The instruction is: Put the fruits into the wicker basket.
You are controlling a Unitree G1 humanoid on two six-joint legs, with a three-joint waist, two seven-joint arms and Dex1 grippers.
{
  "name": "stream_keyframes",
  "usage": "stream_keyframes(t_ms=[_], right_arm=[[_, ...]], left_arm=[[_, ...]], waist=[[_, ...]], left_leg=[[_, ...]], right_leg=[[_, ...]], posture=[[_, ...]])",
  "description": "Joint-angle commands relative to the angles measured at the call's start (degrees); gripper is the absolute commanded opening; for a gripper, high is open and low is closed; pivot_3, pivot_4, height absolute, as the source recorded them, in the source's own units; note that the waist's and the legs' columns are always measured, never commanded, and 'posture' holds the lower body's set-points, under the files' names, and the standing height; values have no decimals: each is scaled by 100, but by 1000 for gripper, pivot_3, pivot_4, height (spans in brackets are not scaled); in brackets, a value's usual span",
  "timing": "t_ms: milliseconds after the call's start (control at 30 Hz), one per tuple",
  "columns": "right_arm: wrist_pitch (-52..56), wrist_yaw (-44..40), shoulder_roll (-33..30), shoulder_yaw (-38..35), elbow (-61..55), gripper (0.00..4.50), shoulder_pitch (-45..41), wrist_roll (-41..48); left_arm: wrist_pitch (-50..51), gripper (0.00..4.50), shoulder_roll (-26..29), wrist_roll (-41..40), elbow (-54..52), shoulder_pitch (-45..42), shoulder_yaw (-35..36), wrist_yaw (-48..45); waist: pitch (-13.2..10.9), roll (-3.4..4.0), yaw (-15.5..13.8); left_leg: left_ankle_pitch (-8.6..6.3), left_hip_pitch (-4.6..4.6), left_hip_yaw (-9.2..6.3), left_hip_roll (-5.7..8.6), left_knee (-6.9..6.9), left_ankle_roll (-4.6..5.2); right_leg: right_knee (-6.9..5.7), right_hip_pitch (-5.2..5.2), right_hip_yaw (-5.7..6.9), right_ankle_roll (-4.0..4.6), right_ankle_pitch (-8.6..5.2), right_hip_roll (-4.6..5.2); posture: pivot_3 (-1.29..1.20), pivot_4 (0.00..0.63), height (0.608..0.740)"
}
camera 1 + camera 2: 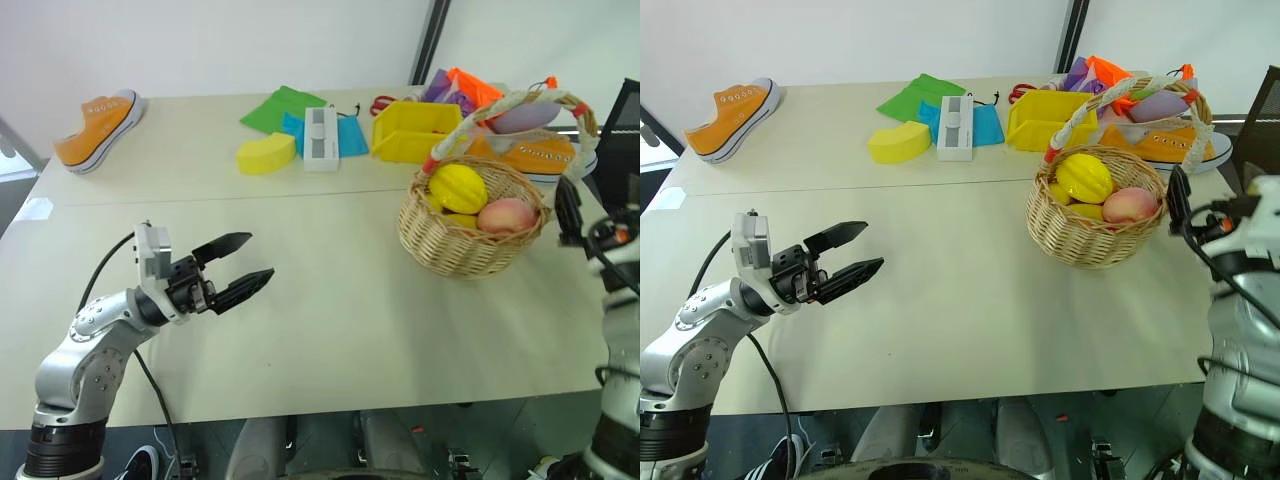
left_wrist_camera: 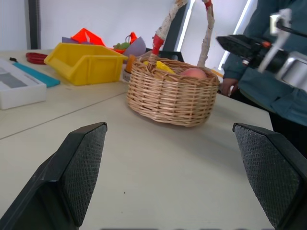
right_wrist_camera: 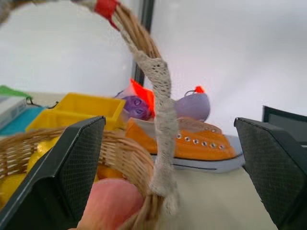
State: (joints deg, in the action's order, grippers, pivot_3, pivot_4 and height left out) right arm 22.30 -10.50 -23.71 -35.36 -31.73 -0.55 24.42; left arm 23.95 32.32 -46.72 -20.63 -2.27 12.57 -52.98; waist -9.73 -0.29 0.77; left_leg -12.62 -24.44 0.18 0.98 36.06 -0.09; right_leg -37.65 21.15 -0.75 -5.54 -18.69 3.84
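Nearest, the left gripper (image 1: 232, 268) hovers over bare tabletop (image 1: 330, 330), fingers spread wide and empty. At three o'clock the right gripper (image 3: 168, 191), fingers wide too, sits just beside the wicker basket (image 1: 470, 245), which holds the yellow ribbed fruit (image 1: 458, 187), peach (image 1: 507, 214) and, probably, a banana (image 1: 461, 219) underneath. Loading looks finished; next, confirm no fruit remains outside.

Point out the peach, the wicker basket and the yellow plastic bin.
peach (image 1: 507, 215), left eye view, its top.
wicker basket (image 1: 455, 250), left eye view, front wall.
yellow plastic bin (image 1: 400, 148), left eye view, front wall.
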Motion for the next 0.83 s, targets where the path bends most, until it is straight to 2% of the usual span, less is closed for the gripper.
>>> stream_keyframes(t_ms=[33,133,267,367,433,567,733,833], right_arm=[[-198,-101,255,323,-809,4478,231,309],[-35,-530,229,1039,-1124,4478,375,618],[668,-1685,-654,2357,-1150,4478,122,968],[752,-2182,-961,2729,-880,4478,-268,1124],[734,-2487,-1043,3007,-519,4478,-580,1055],[176,-3137,-1097,3856,542,4478,-1209,273],[-248,-3350,-823,4099,1215,4478,-1541,-20],[-374,-3525,-719,4148,1484,4478,-1717,-61]], left_arm=[[-212,4500,-38,86,-25,9,105,-8],[-357,4500,-81,196,83,15,197,90],[-750,4500,-194,770,463,56,404,667],[-1043,4500,-278,1179,598,105,552,1102],[-1110,4500,-329,1331,687,140,727,1433],[-1413,4500,-454,1675,738,453,1203,2041],[-1522,4500,-622,1795,536,728,1554,2587],[-1325,4500,-539,1752,476,911,1665,2661]], waist=[[1,2,31],[2,3,33],[1,0,21],[-1,-4,-8],[2,-12,-13],[5,-22,5],[5,-22,-15],[5,-23,-9]], left_leg=[[0,3,0,0,1,0],[0,7,0,-1,1,0],[0,5,0,-2,1,0],[0,4,0,-3,2,0],[-1,1,-1,-3,2,0],[-1,1,-1,-2,1,0],[-1,-4,0,-3,-7,-1],[-2,-5,0,-2,-5,-3]], right_leg=[[-1,-2,-2,1,0,0],[-1,-3,-3,4,-1,0],[-2,0,-2,5,-2,0],[-1,1,-2,8,-4,1],[5,0,-1,6,-3,2],[11,0,-1,7,-2,4],[11,11,0,4,-1,5],[11,9,0,3,0,7]], posture=[[0,150,740],[0,150,740],[0,150,740],[0,150,740],[0,150,740],[0,150,740],[0,150,740],[0,150,740]])
